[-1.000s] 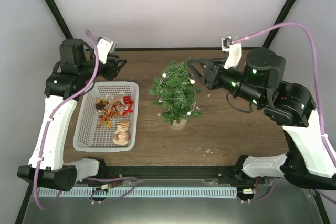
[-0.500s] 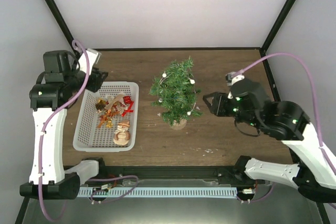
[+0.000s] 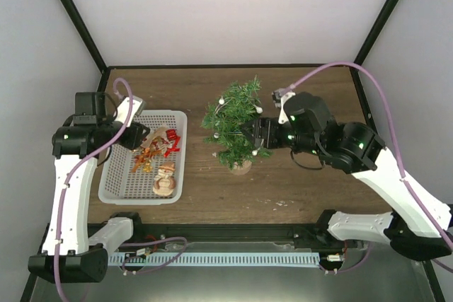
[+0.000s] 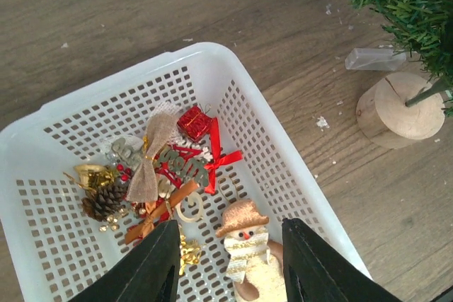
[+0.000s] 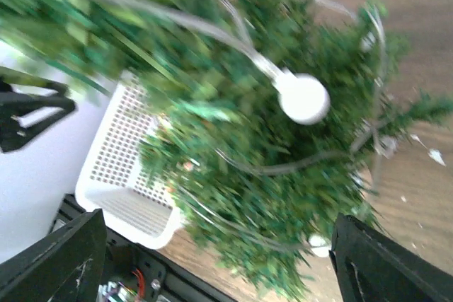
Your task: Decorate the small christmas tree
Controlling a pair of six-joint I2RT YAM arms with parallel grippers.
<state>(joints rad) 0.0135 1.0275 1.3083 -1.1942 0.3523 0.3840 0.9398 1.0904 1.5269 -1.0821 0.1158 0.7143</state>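
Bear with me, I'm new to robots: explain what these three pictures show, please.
Two robot arms stand bolted to a wooden table. One picture looks down from above; the other two come from cameras on each wrist. A small christmas tree wearing a string of white bulbs stands beside a white basket of ornaments, including a snowman. The left gripper hovers open over the basket; the right gripper is open at the tree. Neither holds anything.
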